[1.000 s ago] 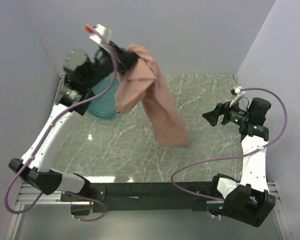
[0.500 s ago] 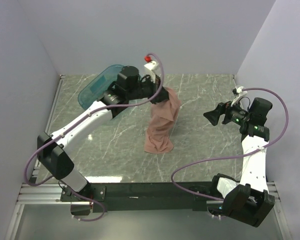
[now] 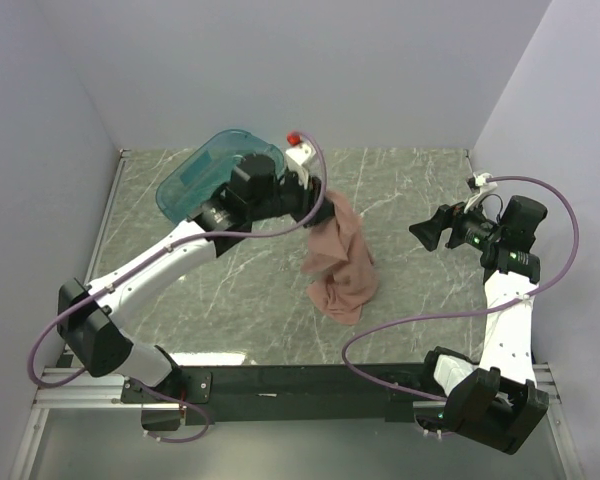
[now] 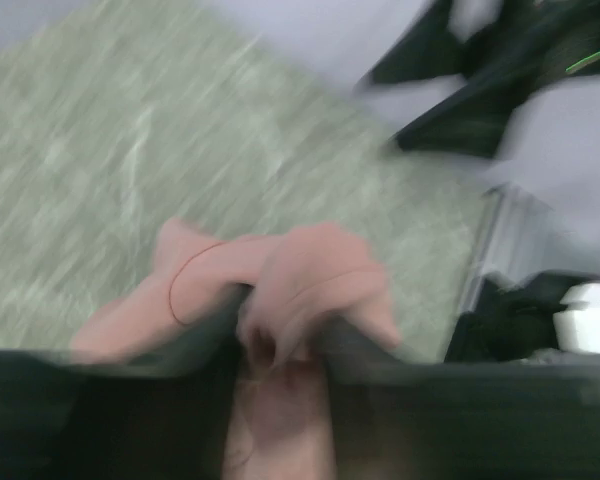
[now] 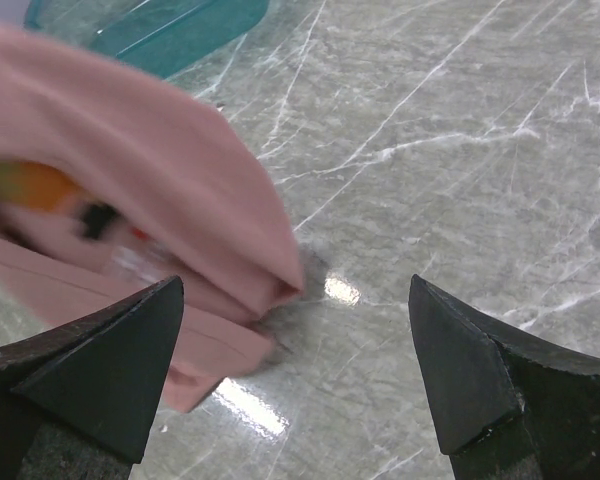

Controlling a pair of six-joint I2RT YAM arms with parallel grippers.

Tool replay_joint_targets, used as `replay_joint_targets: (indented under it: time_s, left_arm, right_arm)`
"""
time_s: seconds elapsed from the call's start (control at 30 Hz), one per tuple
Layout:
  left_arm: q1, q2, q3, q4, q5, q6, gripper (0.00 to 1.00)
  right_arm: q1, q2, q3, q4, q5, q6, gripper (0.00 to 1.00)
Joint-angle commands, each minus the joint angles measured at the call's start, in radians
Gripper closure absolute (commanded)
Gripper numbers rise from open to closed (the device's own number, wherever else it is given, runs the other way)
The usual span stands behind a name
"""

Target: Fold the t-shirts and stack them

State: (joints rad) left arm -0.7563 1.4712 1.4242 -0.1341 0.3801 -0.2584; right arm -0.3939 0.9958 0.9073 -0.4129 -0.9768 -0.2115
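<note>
With my left pincer (image 3: 317, 211) opening on the t-shirt (image 3: 342, 268) bunching below it, right pincer (image 3: 426, 233) gaping empty, I judged a slow drag would flatten it.

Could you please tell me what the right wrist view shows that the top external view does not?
Only the right wrist view shows a blurred orange-and-dark print on the t-shirt, seen at the upper left, above the wide-open fingers of the right gripper. Only the top external view shows the left gripper opening at the t-shirt's top, the cloth hanging down to a bunch on the table, and both whole arms. Both show the pink t-shirt, the teal tray and the marbled table.
</note>
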Motion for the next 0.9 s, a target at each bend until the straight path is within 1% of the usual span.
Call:
replay_joint_targets:
  time_s: [0.0, 0.03, 0.1, 0.17, 0.2, 0.27, 0.3, 0.33, 0.47, 0.6, 0.63, 0.67, 0.73, 0.87]
  left_arm:
    - [0.003, -0.005, -0.123, -0.076, -0.245, 0.076, 0.51]
    - [0.003, -0.006, -0.166, -0.087, -0.295, 0.074, 0.44]
    - [0.003, -0.02, -0.203, -0.11, -0.377, 0.085, 0.35]
    - [0.005, -0.058, -0.251, -0.111, -0.467, 0.088, 0.29]
    - [0.003, -0.09, -0.283, -0.11, -0.56, 0.09, 0.22]
    - [0.008, -0.129, -0.318, -0.096, -0.642, 0.097, 0.13]
    - [0.012, -0.146, -0.333, -0.09, -0.679, 0.099, 0.04]
    - [0.018, -0.178, -0.361, -0.075, -0.713, 0.105, 0.01]
    - [0.075, -0.204, -0.369, -0.096, -0.716, 0.177, 0.01]
    - [0.143, -0.164, -0.305, -0.151, -0.761, 0.248, 0.01]
    - [0.161, -0.16, -0.292, -0.157, -0.754, 0.248, 0.0]
    - [0.201, -0.155, -0.282, -0.16, -0.733, 0.293, 0.01]
    - [0.257, -0.137, -0.254, -0.16, -0.712, 0.303, 0.0]
    - [0.336, -0.089, -0.212, -0.173, -0.643, 0.268, 0.01]
  right_arm:
    - [-0.01, -0.023, -0.001, 0.017, -0.003, -0.012, 0.01]
    - [-0.008, -0.022, -0.001, 0.017, -0.006, -0.012, 0.01]
    - [-0.008, -0.017, -0.002, 0.017, -0.01, -0.012, 0.01]
    - [-0.008, -0.013, -0.004, 0.017, -0.013, -0.012, 0.01]
    - [-0.008, -0.01, -0.002, 0.014, -0.014, -0.014, 0.01]
    - [-0.01, 0.001, -0.002, 0.008, -0.019, -0.019, 0.01]
    - [-0.008, 0.003, 0.001, 0.005, -0.02, -0.02, 0.01]
    - [-0.008, 0.006, 0.001, 0.003, -0.022, -0.022, 0.01]
    - [-0.008, 0.017, 0.001, -0.006, -0.039, -0.032, 0.01]
    - [-0.008, 0.018, -0.004, -0.006, -0.046, -0.037, 0.01]
    - [-0.005, 0.018, -0.004, -0.007, -0.059, -0.04, 0.01]
    - [-0.006, 0.02, -0.004, -0.01, -0.062, -0.048, 0.01]
    - [0.001, 0.024, -0.001, -0.026, -0.075, -0.06, 0.01]
    - [0.015, 0.018, -0.002, -0.041, -0.094, -0.091, 0.01]
